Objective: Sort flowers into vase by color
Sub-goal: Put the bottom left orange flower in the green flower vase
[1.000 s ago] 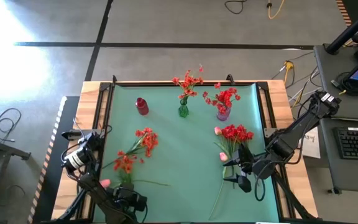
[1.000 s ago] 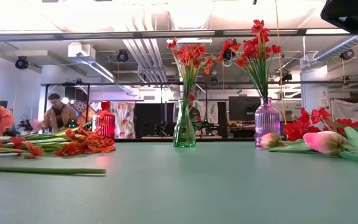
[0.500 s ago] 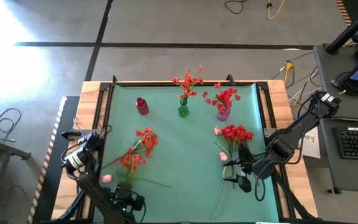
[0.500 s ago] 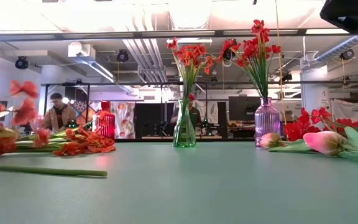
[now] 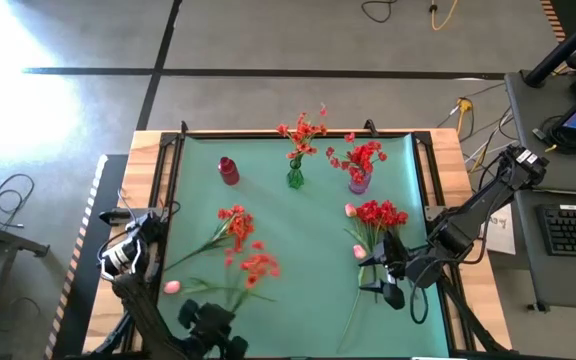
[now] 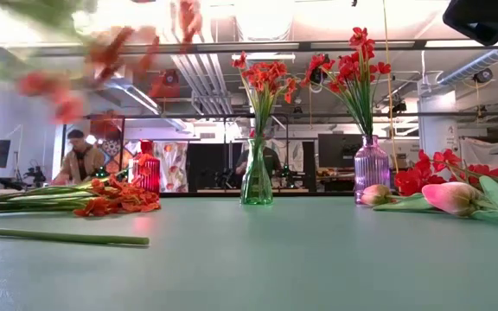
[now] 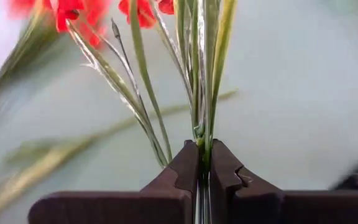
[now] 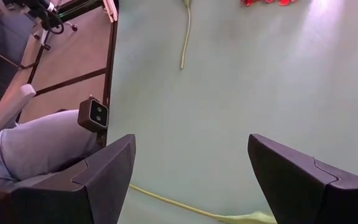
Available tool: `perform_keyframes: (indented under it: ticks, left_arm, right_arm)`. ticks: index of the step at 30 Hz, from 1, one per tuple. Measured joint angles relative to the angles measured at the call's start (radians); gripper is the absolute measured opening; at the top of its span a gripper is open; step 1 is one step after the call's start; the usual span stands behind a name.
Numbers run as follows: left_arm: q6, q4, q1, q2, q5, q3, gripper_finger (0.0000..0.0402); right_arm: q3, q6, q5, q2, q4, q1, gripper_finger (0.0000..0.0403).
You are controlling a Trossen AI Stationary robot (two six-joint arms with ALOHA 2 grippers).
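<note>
My left gripper point(image 7: 202, 163), at the table's near left point(image 5: 208, 322), is shut on the green stems of an orange-red flower point(image 5: 258, 266). In the low view this flower is a blur high at the left point(image 6: 111, 52). More orange-red flowers point(image 5: 233, 224) lie flat on the green mat, with a pink bud point(image 5: 172, 287) beside them. A green vase point(image 5: 295, 178) holds orange-red flowers and a purple vase point(image 5: 359, 181) holds deep red ones. My right gripper point(image 8: 191, 155) hangs open above the mat point(image 5: 382, 290), near the stems of the deep red bunch point(image 5: 378, 214) lying there. My left gripper pinches the flower's thin green stems point(image 7: 201, 138) between its two fingers, near their lower end. The stems and leaves fan out ahead of the fingertips, roughly along the fingers. The flower is lifted clear of the mat, its blossoms point(image 7: 73, 9) at the far end.
A small red vase point(image 5: 228, 171) stands at the far left of the mat. One loose stem point(image 6: 59, 235) lies near the front left. Pink buds point(image 5: 351, 210) lie by the deep red bunch. A person point(image 6: 80, 160) sits in the room behind, and a grey-clad leg point(image 8: 36, 152) shows beside the table.
My left gripper has gone up with the orange-red flower. The flower has come off the mat, and its blossoms have swung toward the table's right and risen high in the low view. The other flowers have stayed where they lay.
</note>
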Motion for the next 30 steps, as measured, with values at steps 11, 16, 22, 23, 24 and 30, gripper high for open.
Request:
perform_keyframes:
  ticks: [11, 16, 22, 23, 24, 30]
  left_arm:
    - [0.697, 0.008, 0.050, -0.003, -0.429, 0.254, 0.0000]
    - [1.141, 0.040, 0.101, -0.004, -0.476, 0.383, 0.0000]
    - [1.534, 0.138, 0.185, -0.036, -0.535, 0.400, 0.0000]
    - [1.584, 0.158, 0.207, -0.039, -0.510, 0.401, 0.0000]
    - [1.637, 0.178, 0.231, -0.042, -0.474, 0.403, 0.0000]
    - [1.975, 0.353, 0.352, -0.041, -0.181, 0.401, 0.0000]
  right_arm:
    - [0.000, -0.062, 0.000, 0.000, 0.019, 0.000, 0.0302]
    - [0.000, -0.069, 0.000, 0.000, 0.019, 0.000, 0.0302]
    - [0.000, -0.084, -0.001, 0.000, 0.027, 0.000, 0.0302]
    - [0.000, -0.084, -0.003, 0.000, 0.030, 0.000, 0.0302]
    - [0.000, -0.084, -0.010, 0.000, 0.035, 0.000, 0.0302]
    - [0.000, -0.088, -0.035, 0.000, 0.046, 0.000, 0.0302]
